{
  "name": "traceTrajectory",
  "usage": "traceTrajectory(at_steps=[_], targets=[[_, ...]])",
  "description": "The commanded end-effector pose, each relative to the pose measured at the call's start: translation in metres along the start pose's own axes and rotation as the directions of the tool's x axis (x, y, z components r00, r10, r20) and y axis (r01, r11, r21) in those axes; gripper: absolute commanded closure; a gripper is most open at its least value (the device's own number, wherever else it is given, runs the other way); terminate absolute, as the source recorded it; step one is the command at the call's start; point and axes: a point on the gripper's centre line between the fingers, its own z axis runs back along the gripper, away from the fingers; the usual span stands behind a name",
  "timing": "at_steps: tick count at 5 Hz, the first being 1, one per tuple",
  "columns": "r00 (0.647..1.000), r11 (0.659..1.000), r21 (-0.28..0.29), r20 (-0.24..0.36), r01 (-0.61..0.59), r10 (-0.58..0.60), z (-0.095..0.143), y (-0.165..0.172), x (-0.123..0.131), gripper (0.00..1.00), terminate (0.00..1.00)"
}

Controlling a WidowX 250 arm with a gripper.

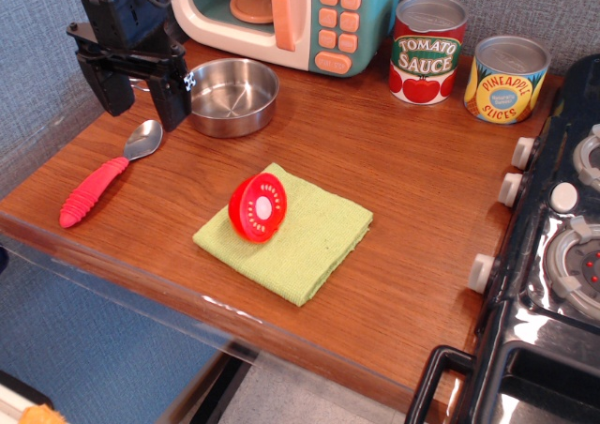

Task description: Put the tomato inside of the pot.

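Your hand (143,91) hangs with its fingers spread, just left of the pot (232,96). A spoon (105,179) lies directly below it. The tomato (258,207) sits on a green cloth (309,241) to the hand's lower right, with bare worktop (375,152) between it and the pot. A toy microwave (291,16) crowds the pot's far side. Two cans (427,49) and the stove (562,246) stand well off to the right.

Tomato (258,207) rests on a green cloth (291,236), cut face tilted toward camera. Pot (232,96) stands well apart, upper left. Gripper (145,100) hangs just left of the pot, jaws parted, holding nothing. Spoon (108,178) lies below it.
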Motion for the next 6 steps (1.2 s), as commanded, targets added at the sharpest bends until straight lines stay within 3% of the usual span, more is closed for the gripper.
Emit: traceTrajectory(at_steps=[1,4,5,6], targets=[[1.0,1.0,0.0,0.0,0.0,0.0,0.0,0.0,0.0,0.0,0.0],[0.98,0.98,-0.025,-0.025,0.199,-0.2,-0.017,-0.092,0.004,0.0,0.0],[0.974,0.975,-0.016,-0.048,0.222,-0.222,-0.023,-0.108,0.001,0.0,0.0],[0.982,0.986,-0.009,-0.092,0.164,-0.164,-0.033,-0.102,-0.001,0.0,0.0]])
